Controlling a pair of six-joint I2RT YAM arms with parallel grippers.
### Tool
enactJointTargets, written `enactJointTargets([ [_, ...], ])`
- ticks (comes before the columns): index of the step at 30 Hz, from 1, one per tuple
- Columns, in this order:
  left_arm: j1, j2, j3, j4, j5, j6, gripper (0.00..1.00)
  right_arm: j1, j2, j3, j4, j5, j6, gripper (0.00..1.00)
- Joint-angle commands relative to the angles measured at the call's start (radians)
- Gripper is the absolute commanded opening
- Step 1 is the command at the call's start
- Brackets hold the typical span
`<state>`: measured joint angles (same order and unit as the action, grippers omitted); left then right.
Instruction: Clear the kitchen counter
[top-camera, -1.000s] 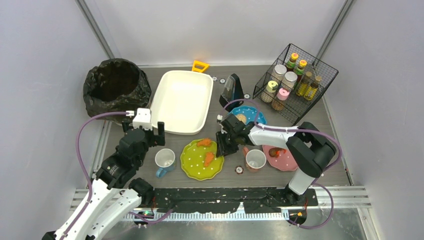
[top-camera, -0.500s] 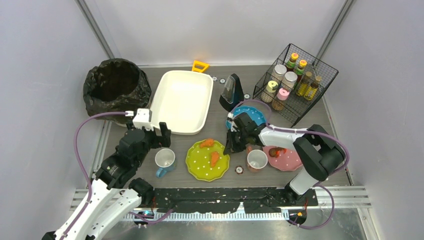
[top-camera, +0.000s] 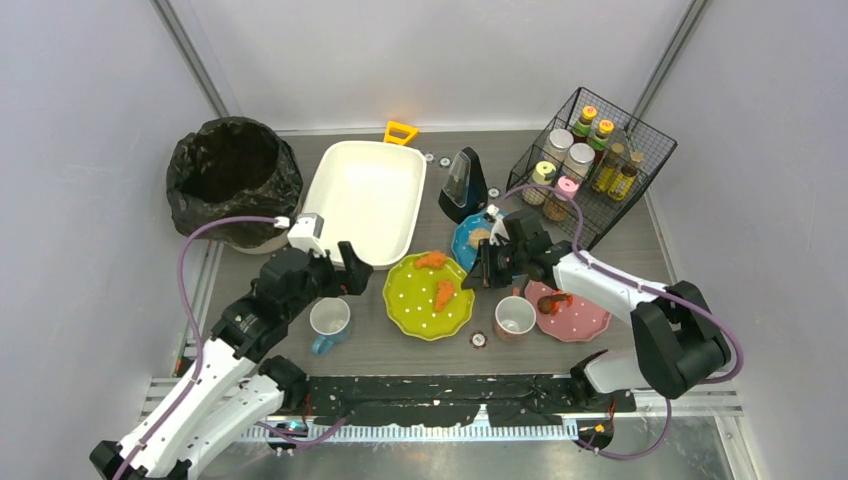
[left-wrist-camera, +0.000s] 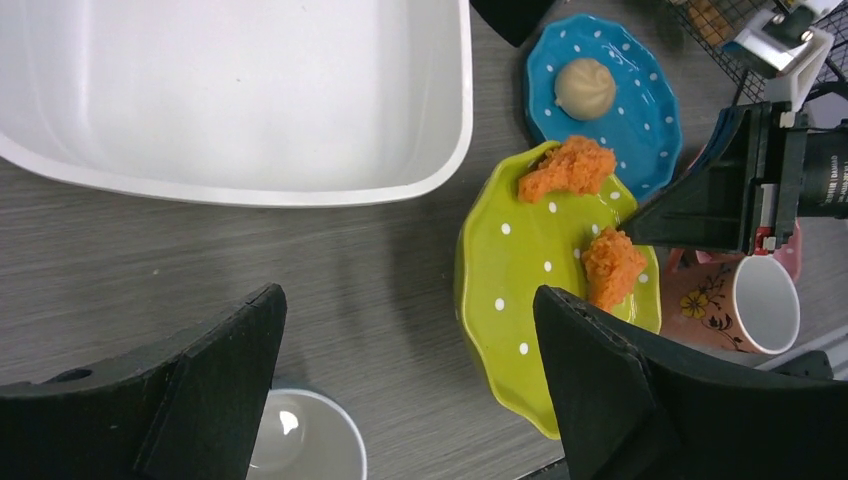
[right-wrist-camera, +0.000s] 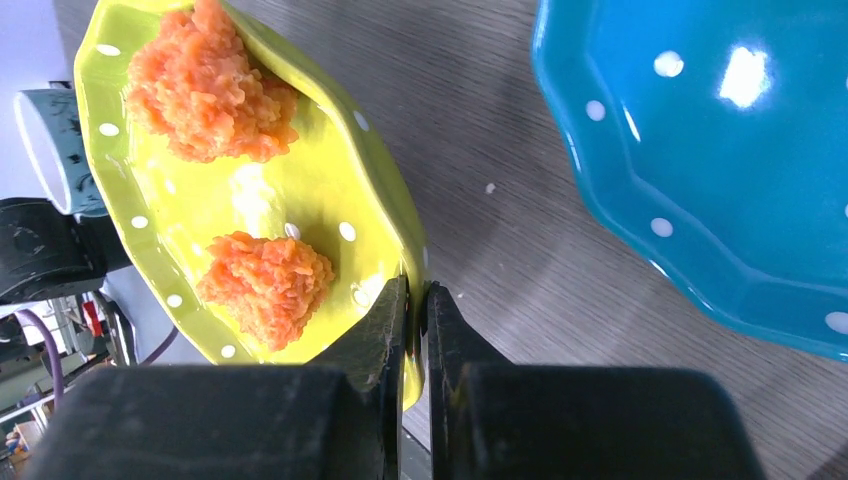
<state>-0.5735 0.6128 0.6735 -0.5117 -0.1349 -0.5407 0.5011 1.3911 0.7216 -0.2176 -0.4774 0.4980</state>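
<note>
Grey walls close in a dark wood-grain bench (top-camera: 400, 352) that spreads beneath both arms. The right pincer (right-wrist-camera: 415, 300) is pressed narrow on the rim of the green plate (top-camera: 418, 310). That plate carries two orange food lumps (top-camera: 443, 295) and sits just beside the blue plate (left-wrist-camera: 630, 130). The left pincer (left-wrist-camera: 405, 300) gapes wide, gripping nothing, above bare bench between the white tub (top-camera: 365, 205) and the white mug (top-camera: 329, 318).
</note>
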Motion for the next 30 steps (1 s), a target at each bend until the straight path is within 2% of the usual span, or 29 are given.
enactJointTargets([
  [1, 0.005, 0.026, -0.008, 0.095, 0.08, -0.062, 0.95, -0.011, -0.091, 0.08, 0.054, -0.135, 0.02, 0.05],
  [4, 0.005, 0.051, -0.015, 0.108, 0.123, -0.084, 0.93, -0.017, -0.124, 0.1, 0.038, -0.13, 0.024, 0.05],
  [7, 0.005, 0.075, -0.03, 0.124, 0.184, -0.116, 0.86, -0.025, -0.149, 0.118, 0.016, -0.123, 0.028, 0.05],
  [16, 0.003, 0.15, -0.115, 0.296, 0.348, -0.253, 0.74, -0.041, -0.175, 0.184, -0.033, -0.119, 0.024, 0.05],
  [25, 0.002, 0.217, -0.149, 0.429, 0.426, -0.349, 0.62, -0.045, -0.181, 0.23, -0.071, -0.113, 0.018, 0.06],
  [30, 0.0, 0.232, -0.172, 0.493, 0.44, -0.396, 0.5, -0.048, -0.183, 0.246, -0.085, -0.114, 0.016, 0.05],
])
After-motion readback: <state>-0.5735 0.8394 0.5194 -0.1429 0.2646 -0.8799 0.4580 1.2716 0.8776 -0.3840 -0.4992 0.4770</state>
